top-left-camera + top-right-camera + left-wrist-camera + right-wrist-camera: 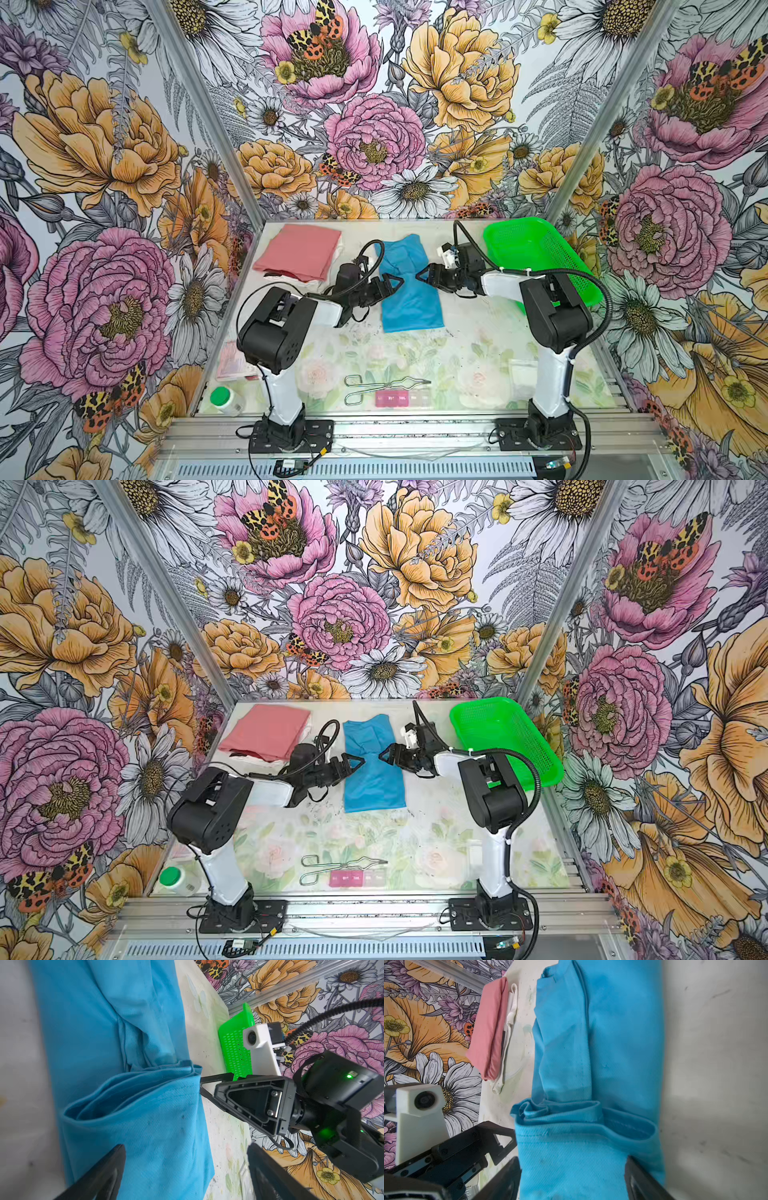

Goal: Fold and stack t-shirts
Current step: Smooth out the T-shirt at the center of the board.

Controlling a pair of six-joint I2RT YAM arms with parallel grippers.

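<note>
Left gripper (pixel 395 284) and right gripper (pixel 421 275) gape empty beside one blue t-shirt (pixel 410 297). One pink t-shirt (pixel 300 250) lies folded.

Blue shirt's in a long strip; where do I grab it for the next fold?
Probably the near hem of the blue shirt: it lies flat and square, corners free, while the middle is bunched. Bring the left gripper and right gripper, both open, in low from either long side, one per corner.

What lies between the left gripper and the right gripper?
The sky-blue t-shirt: its bunched middle lies between the left gripper and the right gripper, as seen in both top views.
</note>
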